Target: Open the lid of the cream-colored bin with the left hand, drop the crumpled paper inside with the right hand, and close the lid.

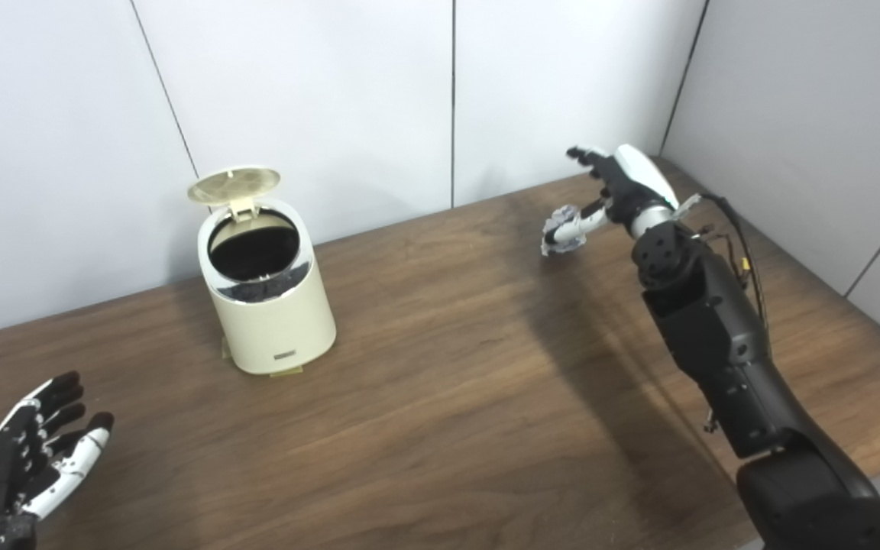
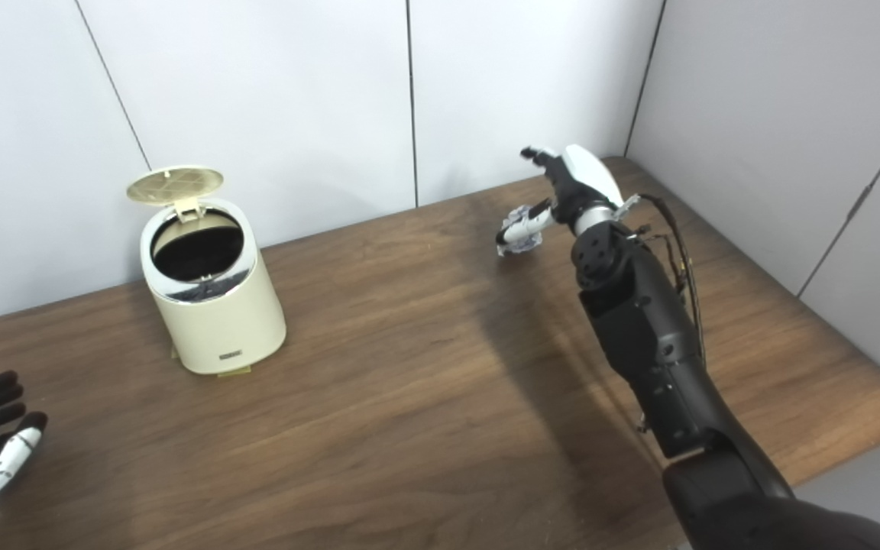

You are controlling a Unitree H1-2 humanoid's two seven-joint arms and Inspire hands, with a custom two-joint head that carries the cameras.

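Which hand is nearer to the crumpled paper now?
Right. The right hand is at the crumpled paper, at the table's far right. The left hand is open at the near left corner, in front of the bin.

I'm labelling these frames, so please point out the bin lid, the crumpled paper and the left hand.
bin lid (image 1: 234, 185), left eye view, middle of the raised lid's underside.
crumpled paper (image 1: 564, 233), left eye view, centre of the wad at the right hand's fingers.
left hand (image 1: 31, 454), left eye view, on the palm.

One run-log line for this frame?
bin lid up | right robot hand on crumpled paper, far from bin | left robot hand open, idle | drop pending
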